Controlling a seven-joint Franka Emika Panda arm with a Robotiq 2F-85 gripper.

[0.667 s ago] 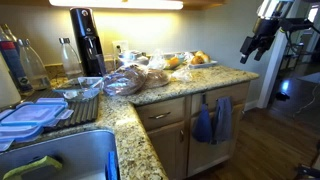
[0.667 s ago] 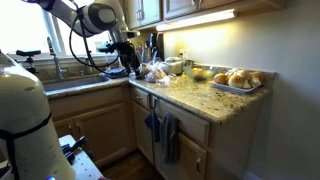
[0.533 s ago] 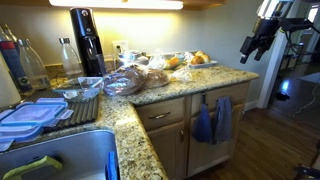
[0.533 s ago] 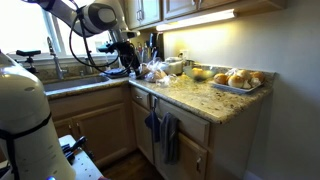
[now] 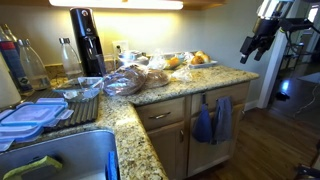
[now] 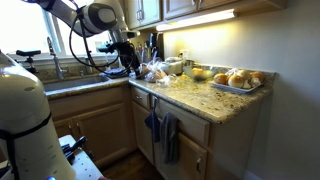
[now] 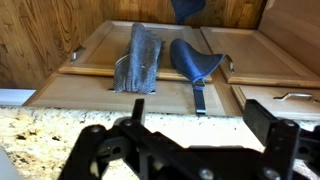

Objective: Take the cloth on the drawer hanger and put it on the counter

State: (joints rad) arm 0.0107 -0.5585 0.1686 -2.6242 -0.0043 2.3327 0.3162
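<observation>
The blue cloth (image 5: 203,125) hangs from the drawer hanger on a light wood drawer front, beside a longer grey-blue cloth (image 5: 223,118). Both also show in an exterior view, blue (image 6: 152,125) and grey-blue (image 6: 168,138). In the wrist view the blue cloth (image 7: 195,60) hangs over the dark hanger (image 7: 198,98), with the grey-blue cloth (image 7: 138,58) next to it. My gripper (image 7: 200,125) is open and empty. It hovers high above the granite counter's edge (image 7: 50,130), well apart from the cloth. It shows in both exterior views (image 5: 255,45) (image 6: 125,50). The counter (image 5: 175,88) is speckled tan.
Bagged bread (image 5: 125,80), a tray of rolls (image 6: 238,80), a black soda maker (image 5: 88,42), bottles (image 5: 30,65) and plastic containers (image 5: 30,115) stand on the counter. A sink (image 5: 60,160) lies at the near end. Wood floor lies below the cabinets.
</observation>
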